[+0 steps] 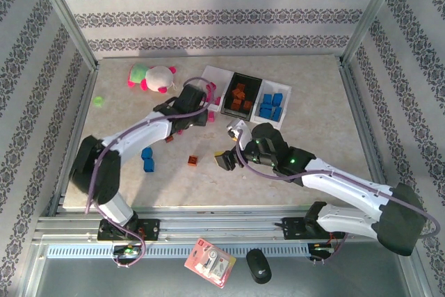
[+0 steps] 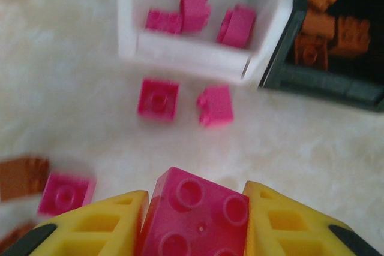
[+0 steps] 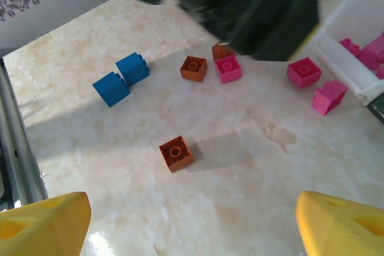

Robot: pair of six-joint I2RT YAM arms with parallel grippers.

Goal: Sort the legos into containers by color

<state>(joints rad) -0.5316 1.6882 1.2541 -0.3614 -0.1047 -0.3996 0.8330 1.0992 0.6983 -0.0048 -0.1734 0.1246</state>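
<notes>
My left gripper is shut on a magenta-pink lego, held above the table just short of the left white container, which holds pink legos. The black container beside it holds orange ones, and the right white container holds blue ones. Loose pink legos lie in front of the white container. My right gripper is open above the table, with an orange lego lying ahead of it. Two blue legos lie further left.
A pink-white plush toy and a small green piece lie at the back left. The left arm reaches across near the loose bricks. Metal frame posts and patterned walls ring the table.
</notes>
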